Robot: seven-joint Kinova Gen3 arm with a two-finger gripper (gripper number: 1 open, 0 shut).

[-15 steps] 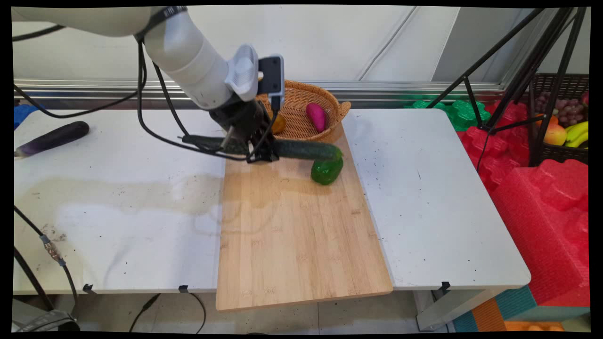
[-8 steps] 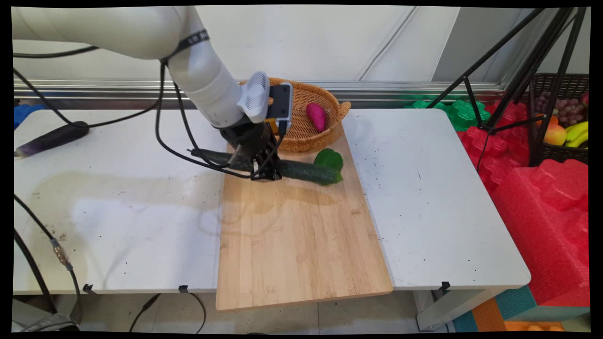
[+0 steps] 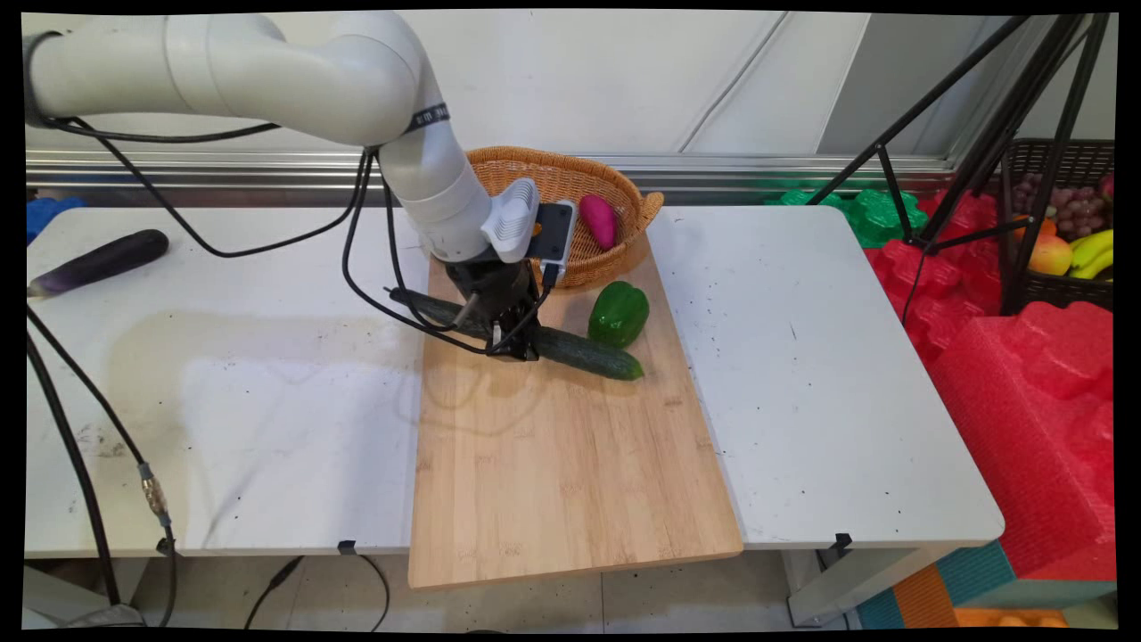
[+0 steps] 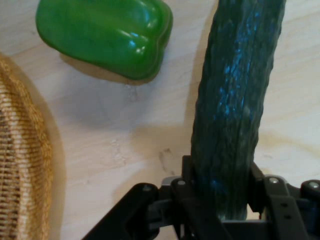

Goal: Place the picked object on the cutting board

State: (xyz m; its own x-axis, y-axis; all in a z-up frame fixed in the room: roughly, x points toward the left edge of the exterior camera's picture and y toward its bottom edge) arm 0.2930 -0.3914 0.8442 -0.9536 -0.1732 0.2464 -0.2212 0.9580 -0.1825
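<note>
Gripper [image 3: 517, 349]: clamped on cucumber [image 3: 584, 353] over cutting board [image 3: 562, 464], pepper [image 3: 619, 313] just beside; hand view alone shows fingers [image 4: 187, 172] pinching (cucumber carried lower, nearer than before)

I count one cucumber [image 3: 570, 346], pinched between the fingers of the one gripper [image 3: 515, 349] I'm driving. One green bell pepper [image 3: 618, 314] sits at about two o'clock from it. There is one wooden cutting board [image 3: 562, 473] and one wicker basket [image 3: 615, 183] at the board's twelve o'clock, with one pink vegetable [image 3: 598, 220] inside. One eggplant [image 3: 96, 262] lies far off at nine o'clock.
</note>
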